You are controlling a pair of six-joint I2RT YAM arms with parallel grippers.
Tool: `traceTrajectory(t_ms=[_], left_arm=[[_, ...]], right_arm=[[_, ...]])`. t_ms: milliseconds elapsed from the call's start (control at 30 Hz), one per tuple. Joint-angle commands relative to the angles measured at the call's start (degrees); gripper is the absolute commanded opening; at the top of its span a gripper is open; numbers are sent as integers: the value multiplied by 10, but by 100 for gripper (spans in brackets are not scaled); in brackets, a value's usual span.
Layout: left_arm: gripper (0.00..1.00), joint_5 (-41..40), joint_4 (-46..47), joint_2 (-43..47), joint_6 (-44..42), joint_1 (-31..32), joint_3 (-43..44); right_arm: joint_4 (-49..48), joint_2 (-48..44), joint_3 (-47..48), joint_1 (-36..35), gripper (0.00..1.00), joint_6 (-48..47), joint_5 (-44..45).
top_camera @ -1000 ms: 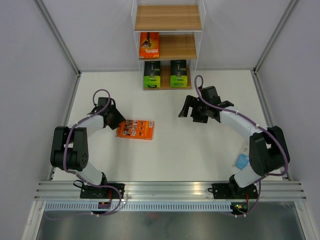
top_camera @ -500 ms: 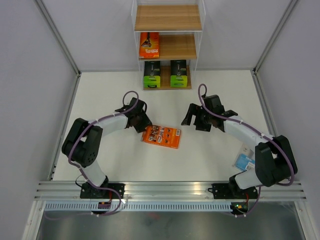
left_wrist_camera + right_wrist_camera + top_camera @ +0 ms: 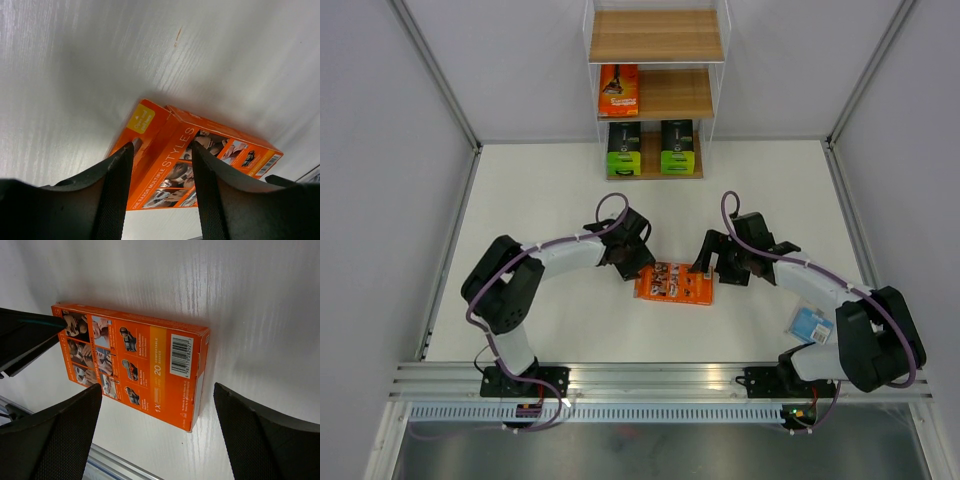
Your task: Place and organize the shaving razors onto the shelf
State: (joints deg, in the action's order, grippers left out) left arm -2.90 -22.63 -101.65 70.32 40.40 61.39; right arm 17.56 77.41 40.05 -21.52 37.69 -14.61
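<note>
L tool (image 3: 161, 155) half open over short end of orange pack (image 3: 675, 284), centre of bench (image 3: 570, 320); R tool (image 3: 718, 268) spread wide over its barcode end. Light, stiff card, prob. slick, so grip across thin edges. Beyond, shelf (image 3: 712, 95): 2 green packs (image 3: 624, 150) on bottom board, 2nd orange pack (image 3: 618, 90) on mid board.

The top camera looks down from above and behind my bases (image 3: 525, 382) on the whole tabletop (image 3: 550, 190) and shelf (image 3: 656, 36). Each wrist camera sits close over the tabletop, peering between my left fingers (image 3: 100, 200) and right fingers (image 3: 55, 435); both share the orange pack (image 3: 675, 283).
</note>
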Motion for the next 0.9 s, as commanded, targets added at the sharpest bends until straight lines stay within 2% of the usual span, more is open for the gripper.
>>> traceTrajectory(t_ms=[0,200,400,633,867], left_arm=[[56,-15,-31,28,-44,-1,1],[59,-40,-18,102,-127,-1,-63],[57,-33,72,164,-176,-11,-150],[50,-7,85,108,-274,-11,-105],[47,-20,49,66,-303,-8,-60]], right_arm=[[-28,0,1,0,98,-12,14],[-44,37,-3,1,96,-19,-6],[-46,42,5,1,94,-30,-1],[-40,52,16,1,93,-40,5],[-31,51,23,1,92,-44,16]])
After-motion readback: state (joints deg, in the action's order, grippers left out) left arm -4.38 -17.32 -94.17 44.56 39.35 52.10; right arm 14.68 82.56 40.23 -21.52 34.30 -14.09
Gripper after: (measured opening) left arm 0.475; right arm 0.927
